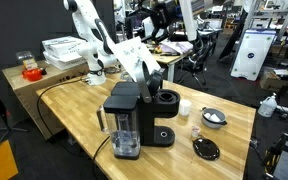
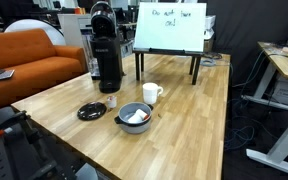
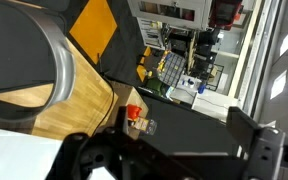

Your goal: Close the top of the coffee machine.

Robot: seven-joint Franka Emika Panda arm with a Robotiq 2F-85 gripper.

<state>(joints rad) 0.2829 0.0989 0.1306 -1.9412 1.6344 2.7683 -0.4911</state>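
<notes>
Coffee machine (image 1: 134, 118): on the tabletop (image 1: 74, 110), near its middle; probably heavy enough to stay put.
Top (image 1: 150, 80): seemingly raised behind the round brew chamber; likely stiff, light, smooth hinged plastic.
Tool (image 3: 169, 150): released, jaws wide, holding nothing.
Contact: press down on the free edge; no grasp needed.

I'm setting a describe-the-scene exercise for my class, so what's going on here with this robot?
A white robot arm is reaching down over the black coffee machine on the wooden table. Its hand is open, holding nothing, close to the machine's top, which looks raised, so the closing is not yet done. Whether the hand touches the top cannot be told. A white cup, a bowl and a round black lid sit beside the machine, untouched.
</notes>
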